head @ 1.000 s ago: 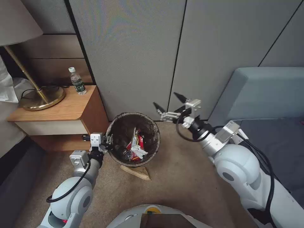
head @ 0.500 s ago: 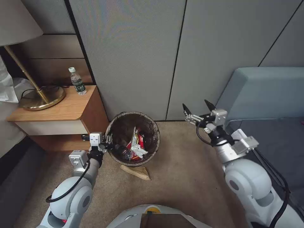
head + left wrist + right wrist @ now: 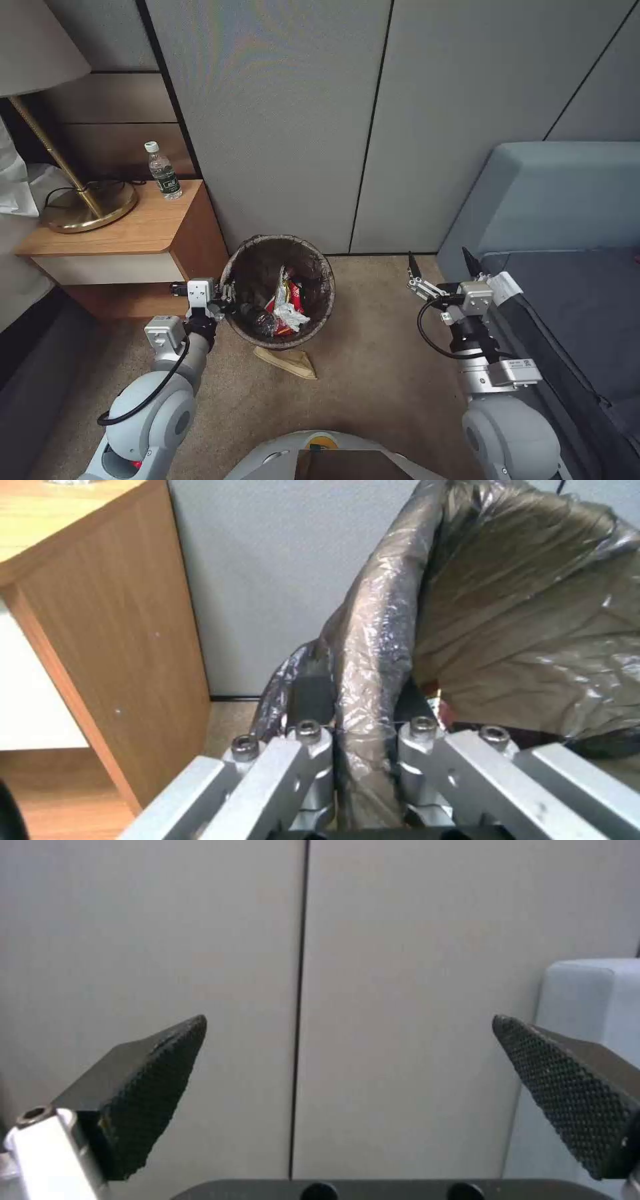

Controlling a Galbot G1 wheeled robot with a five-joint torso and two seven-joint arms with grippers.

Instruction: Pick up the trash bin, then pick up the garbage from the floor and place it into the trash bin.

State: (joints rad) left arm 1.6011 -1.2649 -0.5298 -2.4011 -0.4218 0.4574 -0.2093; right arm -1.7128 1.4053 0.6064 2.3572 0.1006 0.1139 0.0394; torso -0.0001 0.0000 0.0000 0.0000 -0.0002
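1. Floor (image 3: 373, 373): beige carpet. The trash bin hides the patch under it, and the robot's body cuts off the near edge.
2. Sofa (image 3: 553, 200): grey-blue, at the robot's right, cut off by the head view's right edge. One corner of it also shows in the right wrist view (image 3: 587, 990).
3. Nightstand (image 3: 133, 233): wooden surface at left, carrying a lamp base (image 3: 90, 207) and a water bottle (image 3: 163, 171). The lamp shade is cropped at the top left corner.
4. Trash bin (image 3: 280, 293): sits low by the wall between the nightstand and the sofa, with a dark bag folded over its rim. Can't tell whether it rests on the carpet or is lifted. In the left wrist view the bag (image 3: 507, 605) covers the bin wall completely.
5. Left pincer (image 3: 223, 301): closed on the bin's near-left rim. In the wrist view (image 3: 363, 735) both fingers squeeze the bag-covered rim, and the fingertips are buried in plastic.
6. Right pincer (image 3: 440, 263): spread wide, holding nothing, raised near the sofa corner and well apart from the bin. The wrist view (image 3: 350, 1095) shows its textured pads (image 3: 160, 1090) against the wall.
7. Garbage (image 3: 288, 310): red packets and crumpled foil inside the bin. The lower pieces are too dark to make out.
8. Tan flat scrap (image 3: 287, 362): on the carpet, touching the bin's front edge and partly tucked beneath it. What it's made of is unclear.
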